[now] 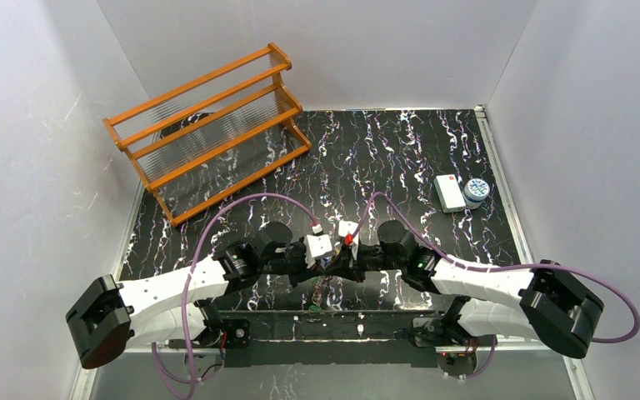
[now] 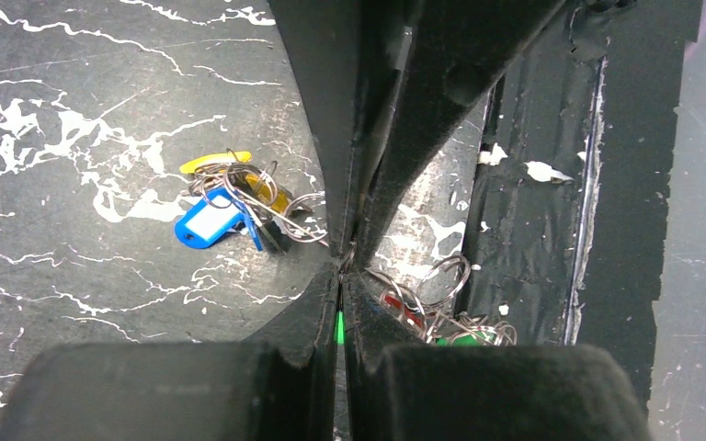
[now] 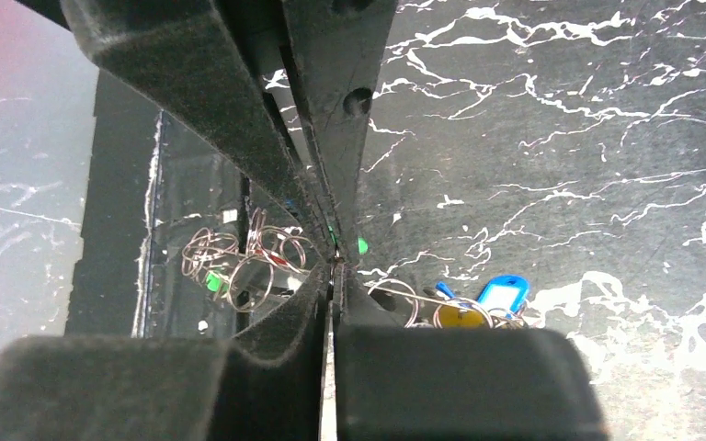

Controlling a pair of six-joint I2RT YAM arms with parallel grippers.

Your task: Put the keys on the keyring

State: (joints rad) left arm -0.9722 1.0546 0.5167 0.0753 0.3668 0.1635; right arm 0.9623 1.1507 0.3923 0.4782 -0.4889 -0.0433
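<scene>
Left fingers [image 2: 305,314] are pressed shut, meeting the right fingers [image 3: 292,318] tip to tip; whether those grip anything cannot be told. Below, keys lie on the black worktop [image 2: 74,303]: blue and yellow tags [image 2: 225,209] farther, red and green tags [image 2: 432,320] by the near edge.

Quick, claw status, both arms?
Left claw: closed; whether it pinches anything cannot be told.
Right claw: looks closed; whether it grips anything cannot be told.

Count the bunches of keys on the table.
2. A blue-and-yellow-tagged bunch lies on the marbled surface; a red-and-green-tagged bunch lies at the black edge strip. Others may be hidden.
</scene>
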